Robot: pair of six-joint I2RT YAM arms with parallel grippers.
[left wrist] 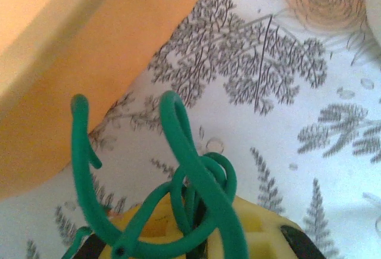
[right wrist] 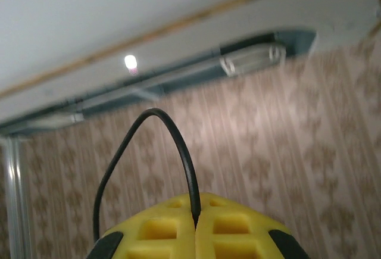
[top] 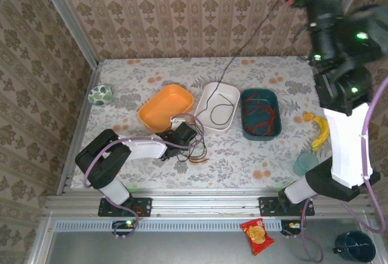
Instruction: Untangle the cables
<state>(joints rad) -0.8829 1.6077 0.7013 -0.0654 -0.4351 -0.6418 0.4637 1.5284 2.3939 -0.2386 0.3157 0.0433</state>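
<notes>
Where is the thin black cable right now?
Top view, upper right: the black cable is pinched in the raised right end effector and slants down across the white tray to the tangle at the left gripper.

Three bins — orange bin (top: 165, 107), white bin (top: 219, 86), teal bin (top: 259, 93) — one banana (top: 321, 132), one snack bag (top: 257, 235).

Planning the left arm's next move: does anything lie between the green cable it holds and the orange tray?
Nothing visible does. The left gripper, shut on the green cable, sits beside the orange tray, with only bare tablecloth between them.
</notes>
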